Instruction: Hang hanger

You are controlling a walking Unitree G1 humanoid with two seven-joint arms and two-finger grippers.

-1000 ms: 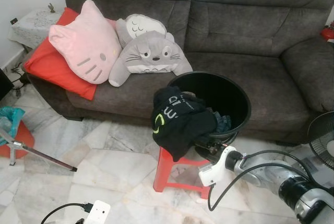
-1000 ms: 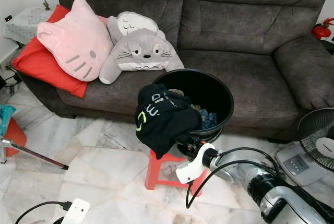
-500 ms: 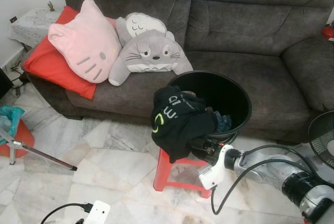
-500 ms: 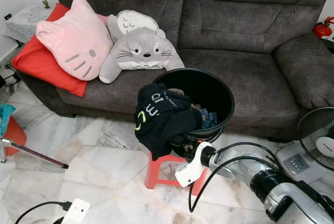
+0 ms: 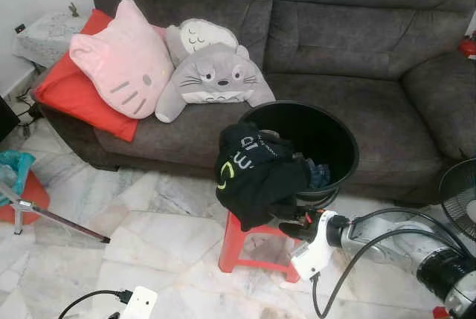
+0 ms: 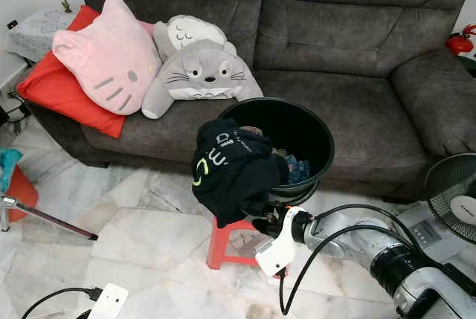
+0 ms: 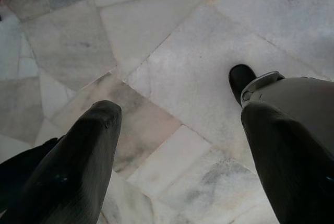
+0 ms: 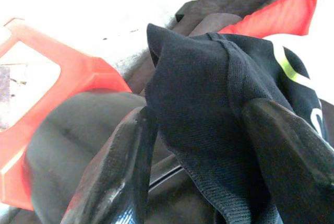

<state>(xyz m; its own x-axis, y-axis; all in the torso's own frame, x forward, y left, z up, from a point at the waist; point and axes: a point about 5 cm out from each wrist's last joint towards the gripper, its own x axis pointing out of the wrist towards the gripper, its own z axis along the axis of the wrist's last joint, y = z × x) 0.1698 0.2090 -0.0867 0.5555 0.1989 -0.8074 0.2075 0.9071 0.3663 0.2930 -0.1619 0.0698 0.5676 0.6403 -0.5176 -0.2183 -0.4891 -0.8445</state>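
One black garment (image 5: pixel 256 178) hangs over the rim of the black bin (image 5: pixel 338 140), at about 8 o'clock on that rim, with the bin standing on a red stool (image 5: pixel 242 241) in front of the grey sofa (image 5: pixel 349 51). No hanger can be made out; if one is inside the cloth, it is hidden.

Right gripper (image 8: pixel 209 145): fingers spread apart, with a fold of the black cloth lying between them, not yet clamped. In the head views it sits at 5 o'clock from the garment, just under its lower hem.

Left gripper (image 7: pixel 182 161): fingers apart, nothing between them, hanging over the marble floor (image 5: pixel 149 237).

Handling, by judgement: soft knit, light, limp; it will sag and fold wherever it is pinched. Not fragile and not slippery, though loose cloth can slide off the rim if pulled sideways. Best hold looks to be a thick seam or the ribbed hem edge seen in the right wrist view, taking a full fold rather than a single layer.

Orientation: long axis runs roughly 12 to 6 o'clock, draped downward from the rim, lettered side facing outward toward 8 o'clock. More clothes (image 5: pixel 318 174) lie inside the bin.
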